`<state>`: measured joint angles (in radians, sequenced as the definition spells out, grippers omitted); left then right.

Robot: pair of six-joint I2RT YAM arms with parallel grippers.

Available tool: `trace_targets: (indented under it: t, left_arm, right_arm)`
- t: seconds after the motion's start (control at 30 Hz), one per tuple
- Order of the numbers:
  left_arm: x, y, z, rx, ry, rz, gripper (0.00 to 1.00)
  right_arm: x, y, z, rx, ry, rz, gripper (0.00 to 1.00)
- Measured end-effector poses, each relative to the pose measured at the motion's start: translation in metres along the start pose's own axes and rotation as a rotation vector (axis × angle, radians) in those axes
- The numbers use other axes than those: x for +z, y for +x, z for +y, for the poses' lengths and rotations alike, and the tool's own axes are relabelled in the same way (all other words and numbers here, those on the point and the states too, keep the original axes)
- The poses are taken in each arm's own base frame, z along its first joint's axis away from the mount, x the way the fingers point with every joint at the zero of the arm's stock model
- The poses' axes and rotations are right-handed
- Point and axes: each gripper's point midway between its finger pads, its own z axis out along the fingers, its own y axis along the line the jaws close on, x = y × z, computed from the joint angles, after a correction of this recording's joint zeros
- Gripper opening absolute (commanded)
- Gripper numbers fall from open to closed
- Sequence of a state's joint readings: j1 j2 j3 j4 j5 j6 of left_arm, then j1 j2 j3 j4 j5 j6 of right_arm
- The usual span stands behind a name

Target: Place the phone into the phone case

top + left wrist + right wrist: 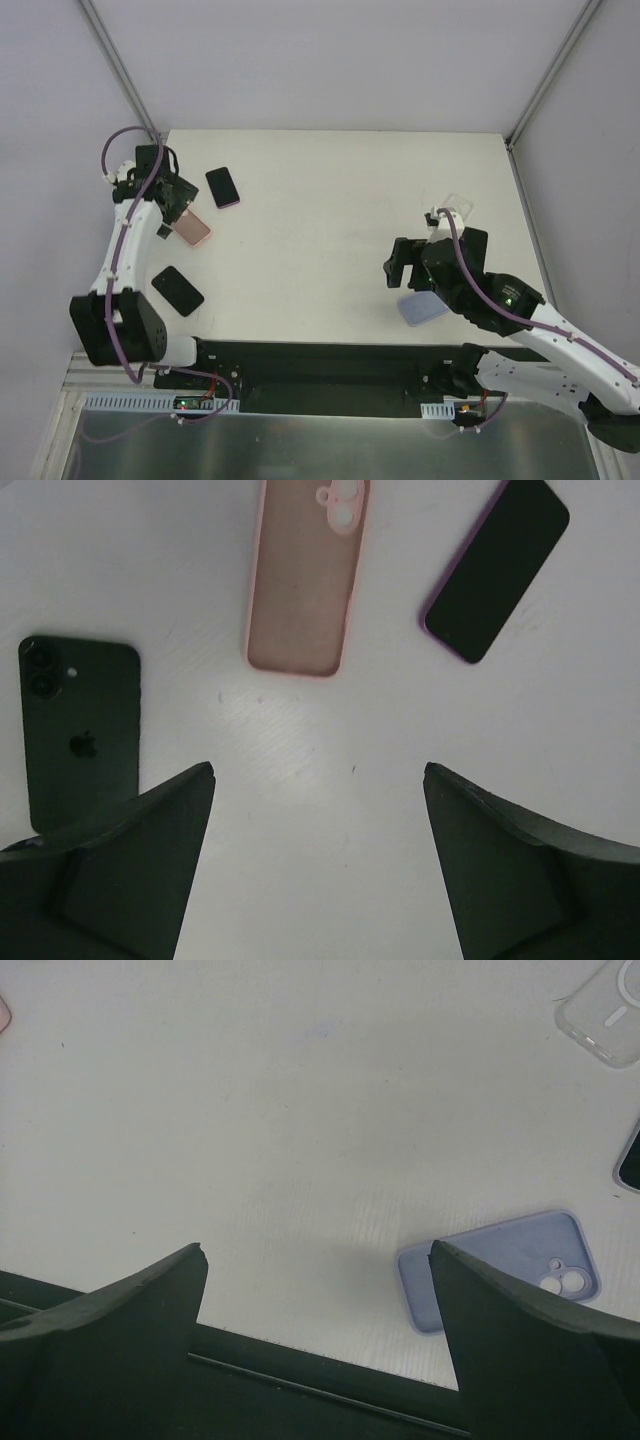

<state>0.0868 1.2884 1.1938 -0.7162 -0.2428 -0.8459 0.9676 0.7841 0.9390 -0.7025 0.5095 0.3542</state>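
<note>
1. Near the bench's (330,200) left edge, left gripper (319,767) wide, empty, hovering just short of pink case (305,580).
2. Green phone (80,730) lies back-up nearby, apart from that case.
3. Right gripper (318,1247) wide, empty, beside lilac case (500,1265).

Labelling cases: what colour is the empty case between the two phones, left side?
Pale pink; the case shows best in the left wrist view.

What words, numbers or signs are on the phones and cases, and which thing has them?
No words or numbers can be read anywhere.
One sign: an apple logo, on the back of the dark green phone.
The pink case, lilac case and clear case show no writing.
</note>
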Motion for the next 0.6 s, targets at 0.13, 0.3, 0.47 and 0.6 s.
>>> trace_targets:
  t: [0.13,0.3,0.47,0.6]
  left_arm:
    - [0.045,-0.032,-0.027,-0.028,-0.066,0.037,0.79]
    - [0.113,-0.051,-0.110,0.152,0.093,0.146,0.99]
    - [0.170,-0.024,-0.135,0.284,0.186,0.288,0.99]
    - [0.199,0.009,-0.120,0.343,0.159,0.395,0.99]
  right_arm:
    - [0.000,0.001,-0.001,-0.017,0.002,0.002,0.96]
    - [0.001,0.001,-0.002,-0.050,0.003,0.004,0.96]
    - [0.007,0.004,-0.005,-0.107,0.028,0.019,0.96]
    - [0.012,0.005,-0.008,-0.152,0.053,0.025,0.96]
